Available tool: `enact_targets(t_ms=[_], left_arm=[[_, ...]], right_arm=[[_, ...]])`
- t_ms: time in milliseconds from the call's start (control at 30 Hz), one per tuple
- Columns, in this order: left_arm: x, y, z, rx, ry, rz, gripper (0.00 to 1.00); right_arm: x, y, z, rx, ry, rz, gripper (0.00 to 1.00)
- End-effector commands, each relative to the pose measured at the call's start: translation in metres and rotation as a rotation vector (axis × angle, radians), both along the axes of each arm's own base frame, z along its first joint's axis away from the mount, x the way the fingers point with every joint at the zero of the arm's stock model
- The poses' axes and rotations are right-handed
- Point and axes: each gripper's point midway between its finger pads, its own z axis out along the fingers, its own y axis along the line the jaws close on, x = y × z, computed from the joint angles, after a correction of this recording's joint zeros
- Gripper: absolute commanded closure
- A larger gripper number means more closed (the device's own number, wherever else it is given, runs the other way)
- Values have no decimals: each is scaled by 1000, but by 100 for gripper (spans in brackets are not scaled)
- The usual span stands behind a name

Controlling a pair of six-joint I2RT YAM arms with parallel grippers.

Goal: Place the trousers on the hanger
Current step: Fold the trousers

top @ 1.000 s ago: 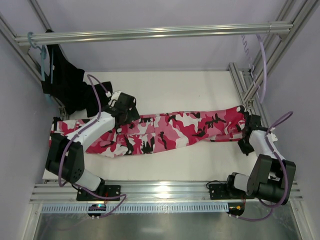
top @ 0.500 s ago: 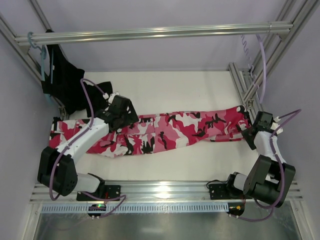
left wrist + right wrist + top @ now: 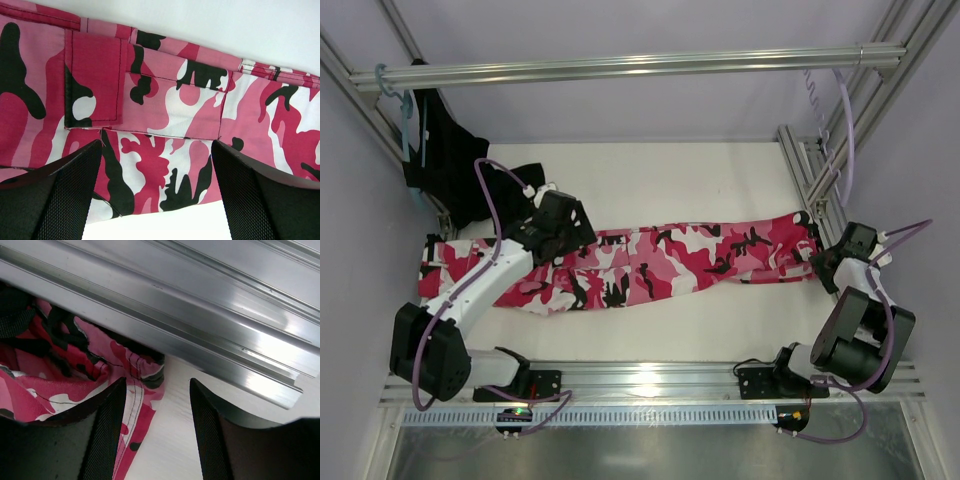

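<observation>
We see the trousers (image 3: pixel 670 255) lying flat and stretched left to right across the white table (image 3: pixel 700 180). Our left gripper (image 3: pixel 156 185) hovers over their left half, fingers wide apart and holding nothing. Our right gripper (image 3: pixel 157 435) sits at the trousers' right end beside the aluminium frame (image 3: pixel 200 315), fingers apart, with the hem lying loose by one finger. The hanger (image 3: pixel 848 130) hangs from the far right of the rail, well apart from the trousers.
</observation>
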Motion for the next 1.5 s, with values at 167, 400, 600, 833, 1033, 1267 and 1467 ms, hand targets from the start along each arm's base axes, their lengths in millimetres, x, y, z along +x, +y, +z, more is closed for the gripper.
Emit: enact_targets(t_ms=[167,400,600,833,1033,1267,1467], left_arm=[[0,5,10,5,-26,21,11],[2,9,7,31,-25,32,11],[12,19,5,140,-9,24,10],[18,13,8,140,7,-5,10],[12,12,7,116,3,-9,10],[11,10,10,94,-10,0,10],[13,7,9,74,-9,4,10]], right_arm=[[19,-10,5,-17,-64,-7,66],[-14,-17,1,-45,51,-64,96],[-48,-19,19,-89,99,-102,96],[-83,-26,27,-132,187,-175,96],[-83,-22,51,-75,166,-175,56],[-45,-2,65,74,18,-130,37],[-22,7,55,117,21,-78,30]])
